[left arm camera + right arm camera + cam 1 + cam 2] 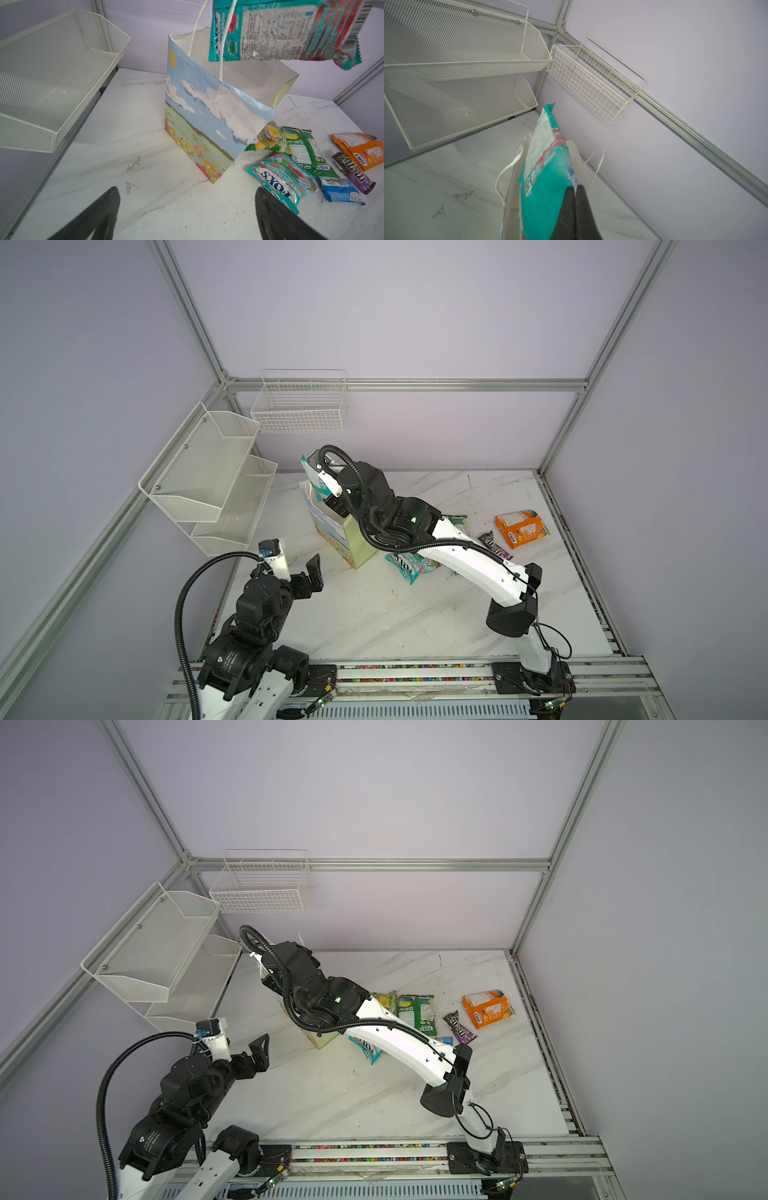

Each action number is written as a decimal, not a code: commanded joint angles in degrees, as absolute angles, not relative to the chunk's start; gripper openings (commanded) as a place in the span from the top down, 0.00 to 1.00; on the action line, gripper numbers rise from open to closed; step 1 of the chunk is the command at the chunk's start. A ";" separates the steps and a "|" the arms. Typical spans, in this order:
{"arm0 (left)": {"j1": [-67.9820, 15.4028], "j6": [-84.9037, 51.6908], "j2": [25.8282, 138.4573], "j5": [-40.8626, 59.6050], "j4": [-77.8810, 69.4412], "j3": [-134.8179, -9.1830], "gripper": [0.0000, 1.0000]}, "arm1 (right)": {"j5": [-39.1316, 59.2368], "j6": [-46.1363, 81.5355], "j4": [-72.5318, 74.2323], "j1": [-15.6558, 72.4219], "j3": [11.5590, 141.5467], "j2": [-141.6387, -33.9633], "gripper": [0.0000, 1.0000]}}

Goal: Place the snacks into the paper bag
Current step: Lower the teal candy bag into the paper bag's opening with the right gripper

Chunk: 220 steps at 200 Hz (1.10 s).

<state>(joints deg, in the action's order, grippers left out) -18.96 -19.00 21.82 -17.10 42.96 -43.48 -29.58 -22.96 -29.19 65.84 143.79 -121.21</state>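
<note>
Above one paper bag (207, 116), right end effector (575, 187) clamps one teal packet (548, 172), left end effector (187, 190) gapes, six snacks (307, 151) lie beside.

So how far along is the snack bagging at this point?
Done: nothing shows inside the painted paper bag, though its bottom is hidden. In hand: the right gripper pinches a crinkly teal packet above its mouth; the left gripper is open. Left beside it: two green packets, a second teal packet, a small blue packet, an orange packet, a purple bar wrapper.
</note>
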 commanded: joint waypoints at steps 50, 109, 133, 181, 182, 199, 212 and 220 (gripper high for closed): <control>-19.25 -19.38 21.27 -16.69 41.82 -42.97 0.00 | -26.60 -17.62 -20.42 63.13 143.79 -121.89 1.00; -19.22 -19.34 21.34 -16.71 41.80 -42.96 0.00 | -25.67 -15.02 -17.29 62.14 142.33 -122.70 1.00; -19.20 -19.35 21.27 -16.84 41.75 -42.97 0.00 | -25.82 -14.25 -15.63 61.97 141.26 -123.04 1.00; -19.25 -19.38 21.43 -16.88 41.75 -42.97 0.00 | -24.25 -12.74 -14.00 61.18 140.62 -124.10 1.00; -19.25 -19.40 21.40 -16.92 41.75 -42.97 0.00 | -24.25 -12.70 -13.99 61.18 140.62 -124.10 1.00; -19.25 -19.38 21.36 -16.96 41.79 -42.95 0.00 | -24.08 -12.40 -13.80 61.00 140.63 -124.61 1.00; -19.26 -19.34 21.36 -16.96 41.84 -42.93 0.00 | -24.00 -12.24 -13.71 60.79 140.71 -124.88 1.00; -19.26 -19.34 21.38 -16.96 41.80 -42.95 0.00 | -24.08 -12.13 -13.71 60.82 140.67 -124.96 1.00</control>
